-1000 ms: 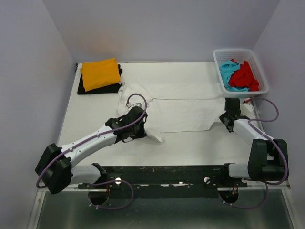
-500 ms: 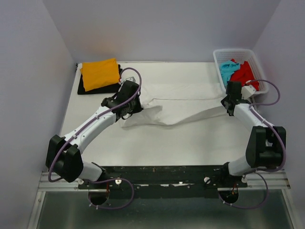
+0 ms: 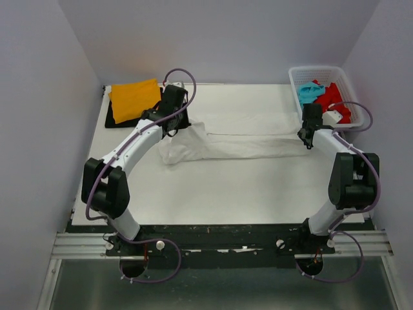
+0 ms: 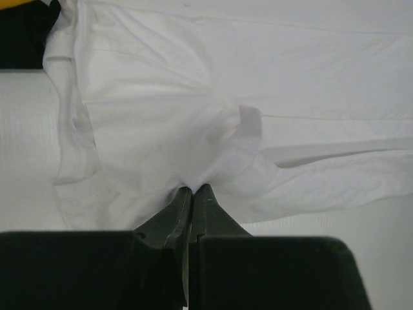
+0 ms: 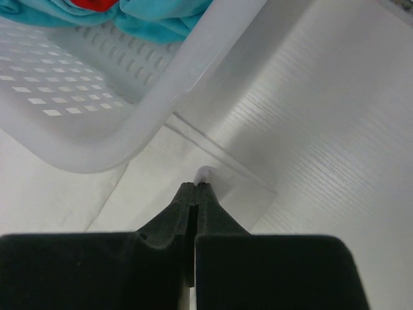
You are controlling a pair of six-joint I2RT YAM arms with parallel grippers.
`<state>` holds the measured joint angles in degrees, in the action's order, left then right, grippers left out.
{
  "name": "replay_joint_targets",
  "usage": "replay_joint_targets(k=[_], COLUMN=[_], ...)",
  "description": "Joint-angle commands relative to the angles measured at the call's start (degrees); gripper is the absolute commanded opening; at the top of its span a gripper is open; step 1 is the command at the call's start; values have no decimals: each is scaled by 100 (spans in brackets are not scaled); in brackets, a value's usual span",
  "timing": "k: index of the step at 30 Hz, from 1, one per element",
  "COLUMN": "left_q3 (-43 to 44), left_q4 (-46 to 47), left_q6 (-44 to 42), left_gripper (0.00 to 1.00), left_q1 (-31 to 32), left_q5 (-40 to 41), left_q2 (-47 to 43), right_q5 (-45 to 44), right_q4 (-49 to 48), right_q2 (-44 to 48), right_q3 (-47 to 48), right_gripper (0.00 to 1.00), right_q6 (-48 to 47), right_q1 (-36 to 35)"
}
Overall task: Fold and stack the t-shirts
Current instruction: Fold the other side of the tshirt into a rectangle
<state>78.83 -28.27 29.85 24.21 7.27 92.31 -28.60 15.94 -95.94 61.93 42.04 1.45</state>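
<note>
1. Both pincers are clamped shut on the soft white cloth t-shirt [image 3: 245, 139]. The left gripper [image 4: 192, 188] has a bunched-up pinch of it at the left end. The right gripper [image 5: 195, 185] holds a thin edge just beside the white plastic lattice basket [image 3: 316, 68].
2. That shirt lies stretched in a long narrow band across the back half of the white table [image 3: 226, 194], between the stack and the basket. Looks mid-fold to me: folded lengthwise, not squared up yet.
3. Done, I reckon: the folded orange t-shirt [image 3: 135, 99] sits on the folded black t-shirt [image 3: 115, 121] in the far left corner.
4. Left to do: finish the white one and stack it, then the crumpled red t-shirt [image 3: 335, 102] and the turquoise t-shirt [image 3: 310, 92] in the basket.
</note>
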Motion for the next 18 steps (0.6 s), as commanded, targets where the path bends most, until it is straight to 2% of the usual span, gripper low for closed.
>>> replay_joint_targets(k=[1,11,12,14,15,17,18], left_q3=[596,1453,1579,2056,2349,3155,3452], left_q4=[296,-36,-27,-251,-428,-985,-1241], left_q6=[-819,-925,-936,-929,-888,-733,-674], left_gripper=[0,0,4,22,34,53,67], left_q1=[-123,-440,-471,-557,-610,-768,-825], left_q5=[73,-204,-238,-342,-365,-360,-383], left_q2=[461,1420,1558,1947,2161,2683,2836], right_q5=[-436,-242,-242,-270,-274,-260,-200], right_q4=[55,-182,-185,-197,-186,-115,-63], right_q2=[-62,-513,-577,-689,-721,-721,-701], right_q3=[119,424,460,543,584,663,696], right_gripper=[1,1,1,1,3,10,14], right_q6=[127,-5,25,74,75,96,93], right_q1=[-14,-14,-14,-14,-14,-14,-14])
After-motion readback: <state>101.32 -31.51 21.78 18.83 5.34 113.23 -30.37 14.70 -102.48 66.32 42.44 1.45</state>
